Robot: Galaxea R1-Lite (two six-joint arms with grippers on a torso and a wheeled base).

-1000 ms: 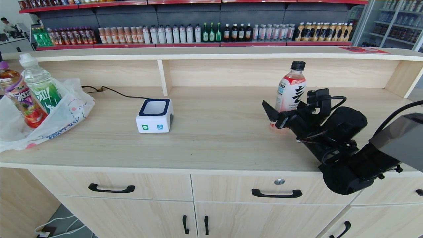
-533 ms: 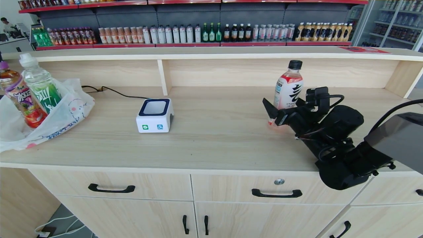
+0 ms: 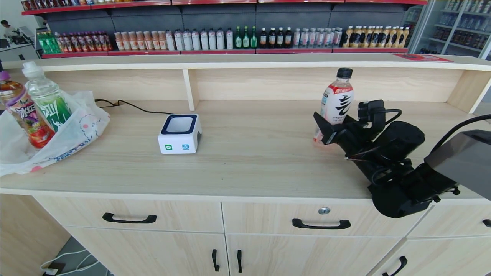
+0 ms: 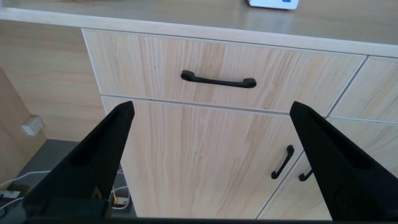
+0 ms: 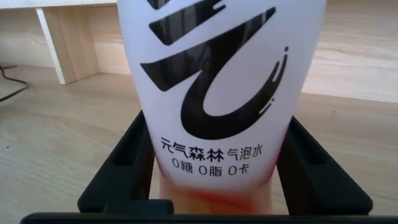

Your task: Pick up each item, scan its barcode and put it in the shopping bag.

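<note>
A pale pink drink bottle (image 3: 337,101) with a black cap and a white label leans slightly at the right of the wooden counter (image 3: 253,161). My right gripper (image 3: 333,126) is shut on its lower half, one black finger on each side. The right wrist view has the bottle (image 5: 217,93) close up between the fingers (image 5: 124,168) of that gripper (image 5: 217,180). The white barcode scanner (image 3: 179,133) sits mid-counter. At far left the white shopping bag (image 3: 76,130) holds a red-labelled bottle (image 3: 27,115) and a green-labelled bottle (image 3: 48,97). My left gripper (image 4: 211,112) is open below the counter, facing the drawers.
A black cable (image 3: 130,105) runs from the scanner toward the back left. A raised shelf with a divider (image 3: 190,90) lines the counter's back. A drawer handle (image 4: 217,81) and the scanner's edge (image 4: 273,3) appear in the left wrist view. Stocked store shelves (image 3: 230,38) stand behind.
The right gripper has shifted a little to the right with the bottle, and the bottle now leans instead of standing upright.
</note>
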